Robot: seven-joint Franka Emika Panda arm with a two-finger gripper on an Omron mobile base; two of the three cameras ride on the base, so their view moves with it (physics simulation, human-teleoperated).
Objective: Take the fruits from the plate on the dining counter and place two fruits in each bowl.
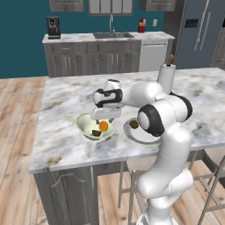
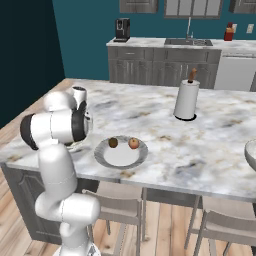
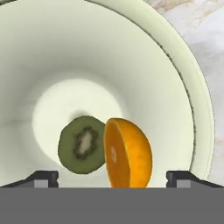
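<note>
Hand view: halved orange (image 3: 127,153) and kiwi half (image 3: 82,144) lie touching on the floor of the cream-green bowl (image 3: 175,74). Pincer (image 3: 112,178) hangs above them, tips spread wide, gripping nothing. Bowl sits near the bench's (image 1: 66,145) front edge; beside it the grey-rimmed plate (image 2: 105,157) carries an apple (image 2: 133,143) and a brown fruit (image 2: 113,142).

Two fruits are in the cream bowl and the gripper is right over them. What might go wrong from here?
The open gripper hangs low inside the cream bowl, with its fingertips on either side of the orange. A sideways exit might knock the orange or the green fruit, or tip the bowl. Lifting straight up looks safer. The two fruits on the plate still need moving to the grey bowl, which sits far across the dining counter, likely a long reach.
</note>
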